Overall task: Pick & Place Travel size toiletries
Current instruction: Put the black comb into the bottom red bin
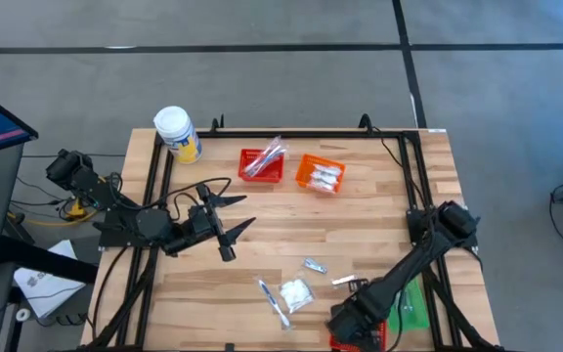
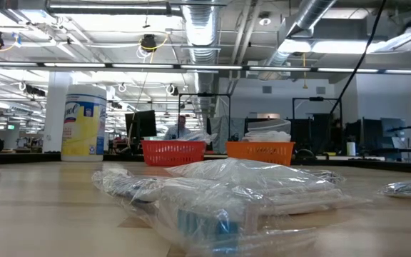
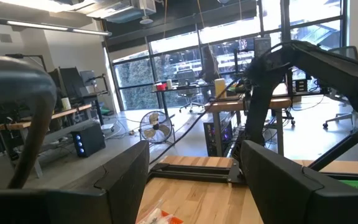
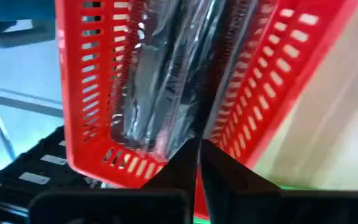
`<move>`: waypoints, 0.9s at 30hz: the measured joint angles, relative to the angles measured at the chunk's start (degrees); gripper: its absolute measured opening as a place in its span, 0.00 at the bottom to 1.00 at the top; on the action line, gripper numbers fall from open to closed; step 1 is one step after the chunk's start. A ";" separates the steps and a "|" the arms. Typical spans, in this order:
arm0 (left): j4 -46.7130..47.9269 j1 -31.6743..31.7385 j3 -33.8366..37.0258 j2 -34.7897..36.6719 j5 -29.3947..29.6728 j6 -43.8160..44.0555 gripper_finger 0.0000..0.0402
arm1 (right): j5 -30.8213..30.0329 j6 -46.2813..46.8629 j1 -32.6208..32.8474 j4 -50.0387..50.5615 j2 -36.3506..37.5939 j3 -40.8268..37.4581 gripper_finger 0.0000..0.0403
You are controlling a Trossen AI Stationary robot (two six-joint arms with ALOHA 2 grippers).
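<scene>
Several loose toiletries lie on the near middle of the table: a white packet (image 1: 297, 292), a slim stick (image 1: 273, 299) and smaller pieces (image 1: 314, 265). They fill the low view's foreground as clear-wrapped packets (image 2: 241, 193). My right gripper (image 4: 197, 149) is shut above a red basket (image 4: 266, 81) at the near edge (image 1: 358, 339); clear-wrapped silver sticks (image 4: 157, 81) lie in that basket. My left gripper (image 1: 231, 217) hovers open over the table's left half, touching nothing. My right gripper comes from above, pointing down into the red basket, its fingertips (image 4: 188, 155) closed at the near end of the clear wrapper (image 4: 194, 124). The sticks stretch away from the tips along the basket floor. The fingers hide how much wrapper lies between them.
At the far side stand a second red basket (image 1: 262, 164) with wrapped sticks, an orange basket (image 1: 321, 174) with white packets, and a yellow jar (image 1: 177, 132). A green basket (image 1: 414, 307) sits beside my right arm. Black frame rails run along the table's sides.
</scene>
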State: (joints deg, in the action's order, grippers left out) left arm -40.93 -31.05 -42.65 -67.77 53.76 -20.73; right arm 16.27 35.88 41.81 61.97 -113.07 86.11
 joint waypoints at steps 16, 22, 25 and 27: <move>0.01 -0.02 0.00 0.00 0.00 0.04 0.61 | -3.21 -1.99 -1.10 -9.53 0.22 -4.66 0.00; 0.01 -0.02 0.00 0.00 0.00 0.02 0.61 | -2.82 -1.55 -1.06 -10.04 0.22 -4.86 0.00; 0.01 0.00 0.00 0.00 0.00 0.02 0.61 | -2.80 -1.55 -1.06 -10.53 0.22 -4.86 0.00; 0.01 -0.02 0.00 0.00 0.00 0.02 0.61 | -2.82 -1.57 -1.06 -11.04 0.22 -4.86 0.00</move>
State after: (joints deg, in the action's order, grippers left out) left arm -40.93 -31.07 -42.65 -67.77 53.76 -20.71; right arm 13.45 34.30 40.75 50.92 -112.86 81.25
